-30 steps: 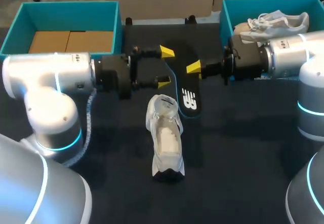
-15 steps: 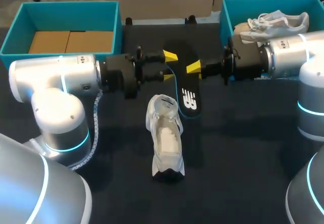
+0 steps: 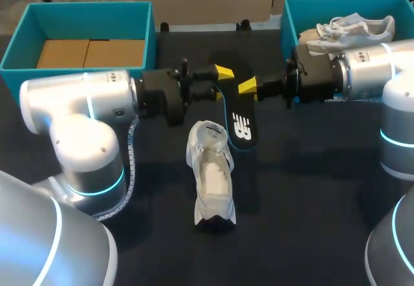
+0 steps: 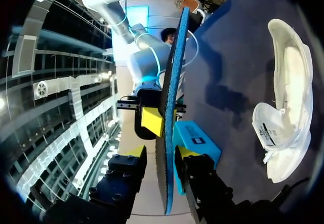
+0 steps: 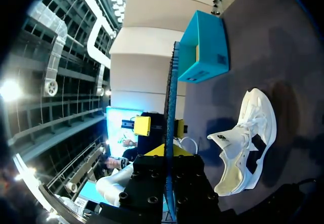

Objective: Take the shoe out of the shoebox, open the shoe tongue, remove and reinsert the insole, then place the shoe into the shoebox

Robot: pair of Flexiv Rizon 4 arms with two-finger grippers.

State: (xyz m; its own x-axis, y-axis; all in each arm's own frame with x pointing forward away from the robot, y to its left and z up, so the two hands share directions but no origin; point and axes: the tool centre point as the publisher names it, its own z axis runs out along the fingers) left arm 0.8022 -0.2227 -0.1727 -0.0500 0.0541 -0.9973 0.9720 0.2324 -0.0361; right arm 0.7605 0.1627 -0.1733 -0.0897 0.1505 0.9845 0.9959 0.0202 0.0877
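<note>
While right gripper [image 3: 248,87] clamps 1 insole [image 3: 240,127], left gripper [image 3: 218,84] straddles it agape; 2 shoes [image 3: 212,173] [image 3: 352,28].

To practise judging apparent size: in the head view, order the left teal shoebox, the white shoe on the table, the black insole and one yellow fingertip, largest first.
1. left teal shoebox
2. white shoe and black insole: look alike; the insole is held up nearer the camera, so unranked.
3. yellow fingertip
</note>
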